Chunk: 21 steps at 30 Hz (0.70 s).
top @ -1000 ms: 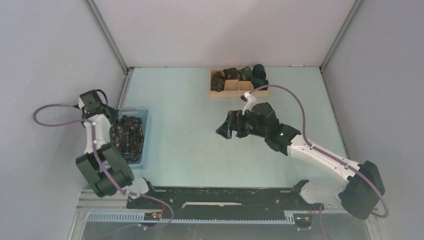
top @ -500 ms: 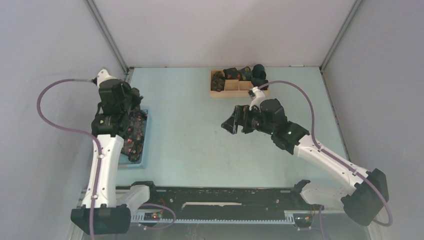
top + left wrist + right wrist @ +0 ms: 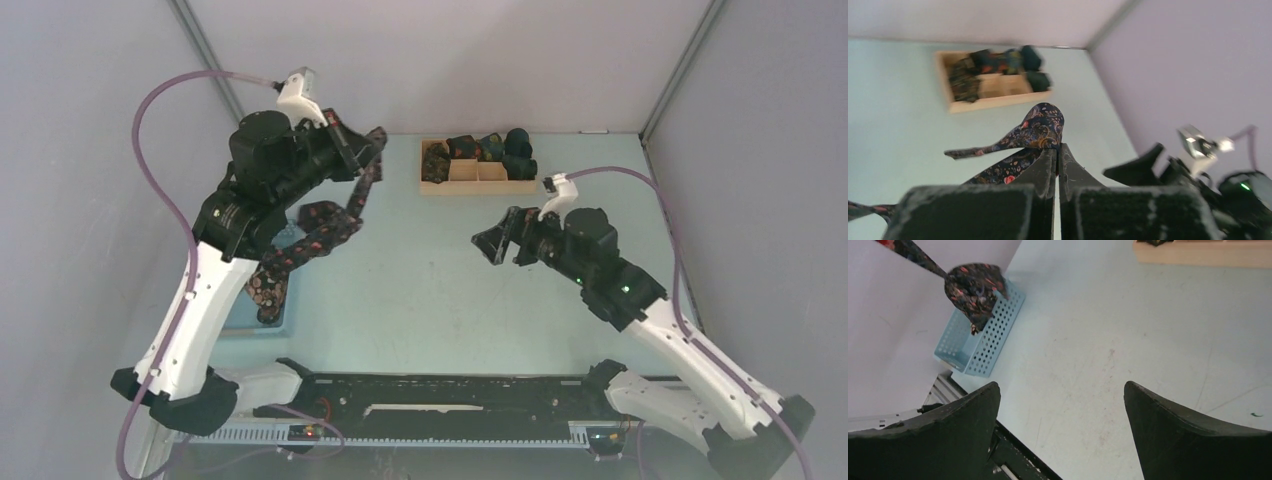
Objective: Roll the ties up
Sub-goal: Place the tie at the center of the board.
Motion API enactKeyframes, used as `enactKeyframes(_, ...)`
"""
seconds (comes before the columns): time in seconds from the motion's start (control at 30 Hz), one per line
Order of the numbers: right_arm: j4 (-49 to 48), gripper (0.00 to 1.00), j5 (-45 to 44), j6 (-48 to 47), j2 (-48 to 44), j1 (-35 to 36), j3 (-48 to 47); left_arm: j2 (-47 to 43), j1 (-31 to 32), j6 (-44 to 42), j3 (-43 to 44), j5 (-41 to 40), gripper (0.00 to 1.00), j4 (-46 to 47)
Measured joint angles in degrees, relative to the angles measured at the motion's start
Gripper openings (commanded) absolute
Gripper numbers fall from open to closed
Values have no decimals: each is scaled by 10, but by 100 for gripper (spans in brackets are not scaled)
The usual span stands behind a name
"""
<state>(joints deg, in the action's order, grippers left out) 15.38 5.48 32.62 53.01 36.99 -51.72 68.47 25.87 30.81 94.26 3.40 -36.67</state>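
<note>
The left gripper (image 3: 1055, 162) is clamped shut on a dark floral-patterned fabric necktie (image 3: 325, 228), which hangs from its fingertips down to the light-blue perforated plastic basket (image 3: 979, 347) below it. The right gripper (image 3: 1060, 405), spread wide and holding nothing, hovers over the pale table (image 3: 400, 290), the tan wooden divided tray (image 3: 478, 186) beyond its tips

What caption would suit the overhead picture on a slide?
Left gripper holds a floral necktie aloft, its tail trailing into the blue basket; the open right gripper hovers near the wooden tray.
</note>
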Motion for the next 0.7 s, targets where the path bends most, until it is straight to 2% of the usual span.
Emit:
enactKeyframes(0.2, 24, 98, -54, -7, -77, -6, -3, 26, 116, -9, 119, 75, 0, 5)
enactKeyframes(0.33, 49, 99, -92, -15, -103, -10, -3, 24, 138, -9, 152, 95, 0, 24)
enactKeyframes(0.47, 77, 98, -115, -17, -105, -11, -3, 25, 137, -14, 104, 87, 3, 37)
enactKeyframes(0.6, 96, 98, -120, -13, -103, -11, 11, 51, 137, -29, -21, 61, 2, 52)
enactKeyframes(0.7, 98, 96, -118, 1, -115, -11, 56, 107, 136, -39, -112, 41, 2, 57)
